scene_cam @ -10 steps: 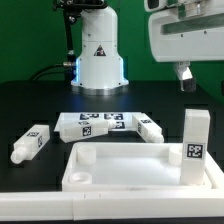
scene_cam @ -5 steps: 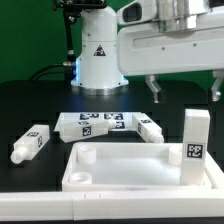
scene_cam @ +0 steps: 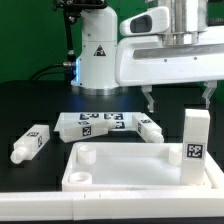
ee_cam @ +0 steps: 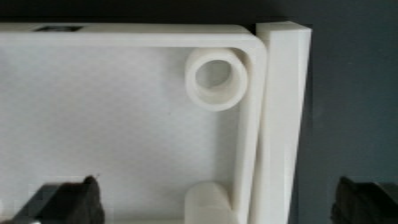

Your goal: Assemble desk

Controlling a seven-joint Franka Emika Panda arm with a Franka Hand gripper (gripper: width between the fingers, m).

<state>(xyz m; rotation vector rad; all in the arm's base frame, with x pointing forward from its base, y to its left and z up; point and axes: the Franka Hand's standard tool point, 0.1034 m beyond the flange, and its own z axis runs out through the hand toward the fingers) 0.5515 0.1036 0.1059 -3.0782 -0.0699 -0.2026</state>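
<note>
The white desk panel [scene_cam: 125, 168] lies rim-up at the front, with a round hole boss [scene_cam: 86, 156] near its corner on the exterior view's left. One leg [scene_cam: 194, 136] stands upright in its corner on the exterior view's right. A loose leg [scene_cam: 30, 143] lies to the left and another [scene_cam: 150, 128] lies behind the panel. My gripper [scene_cam: 178, 97] is open and empty, hovering above the panel's right part beside the upright leg. In the wrist view the gripper [ee_cam: 221, 204] is over the panel's rim [ee_cam: 281, 100] and a round corner hole [ee_cam: 217, 78].
The marker board [scene_cam: 92, 123] lies behind the panel, next to the lying leg. The robot base [scene_cam: 98, 55] stands at the back. The black table [ee_cam: 356, 100] shows beyond the panel's rim.
My gripper has moved from the upper right toward the exterior view's left and come lower, still open. The parts have not moved.
</note>
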